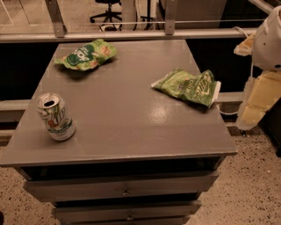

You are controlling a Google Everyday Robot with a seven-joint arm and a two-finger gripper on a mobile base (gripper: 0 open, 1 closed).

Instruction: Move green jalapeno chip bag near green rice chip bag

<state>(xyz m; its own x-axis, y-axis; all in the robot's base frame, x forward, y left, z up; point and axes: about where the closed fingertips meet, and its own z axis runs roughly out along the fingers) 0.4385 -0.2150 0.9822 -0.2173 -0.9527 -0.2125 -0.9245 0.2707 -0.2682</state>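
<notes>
Lying flat near the right edge of the grey table (131,132), the green jalapeno chip bag (188,87) points its white end edge toward that side, its slanted white script facing up. The green rice chip bag (87,55) sits well apart from it, at the far left corner of the tabletop — puffy, brighter green, its dark round logo with white letters turned upward. Between the two bags the tabletop shows only a dull shine.

A green and white drink can (55,116) stands near the front left edge, its opened top visible, far from both bags.

The gripper (257,103) hangs off the table's right side, just beyond the jalapeno bag and not touching it — a pale yellowish piece below the arm's white rounded housing (273,41). Whether it is wide or narrow, I cannot tell; it holds nothing that shows.

Below the tabletop sit grey drawers (123,186) with small knobs. Behind the table runs a metal rail (131,35), and past it the wheeled base of an office chair (106,11) shows on the speckled floor.
</notes>
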